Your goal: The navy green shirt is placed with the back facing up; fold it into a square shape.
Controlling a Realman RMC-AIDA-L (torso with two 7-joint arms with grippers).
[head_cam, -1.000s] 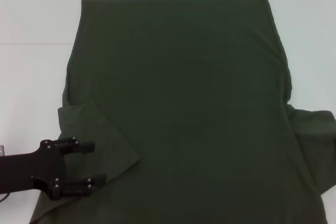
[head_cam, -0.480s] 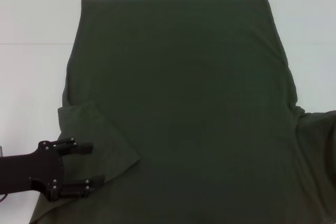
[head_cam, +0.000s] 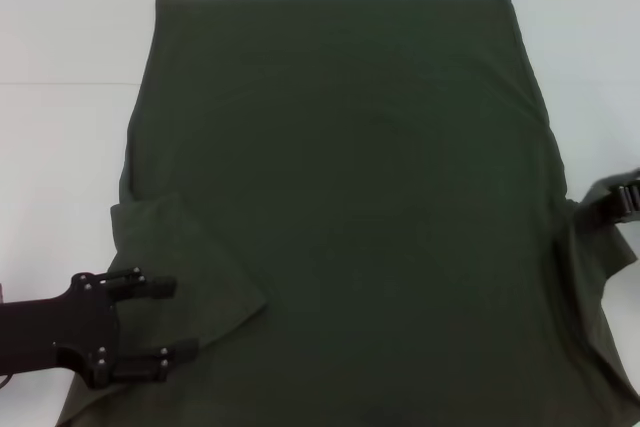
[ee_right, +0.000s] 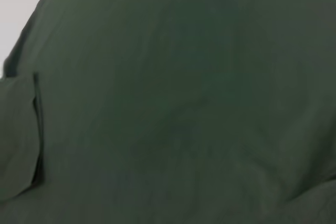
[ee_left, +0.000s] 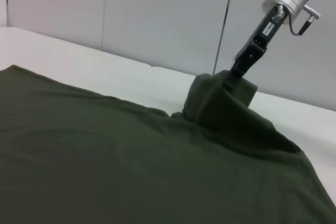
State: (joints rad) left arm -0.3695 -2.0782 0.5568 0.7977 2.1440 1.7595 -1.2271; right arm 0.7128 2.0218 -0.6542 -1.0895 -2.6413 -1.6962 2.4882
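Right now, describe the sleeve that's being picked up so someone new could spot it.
The navy green shirt covers most of the white table. At its right edge, the right sleeve is bunched into a raised peak, pinched by the right tool. The left sleeve lies flat, folded inward.

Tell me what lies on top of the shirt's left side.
The left sleeve is folded inward onto the navy green shirt. The left gripper is open over it. Whatever lies beneath the fabric is hidden.
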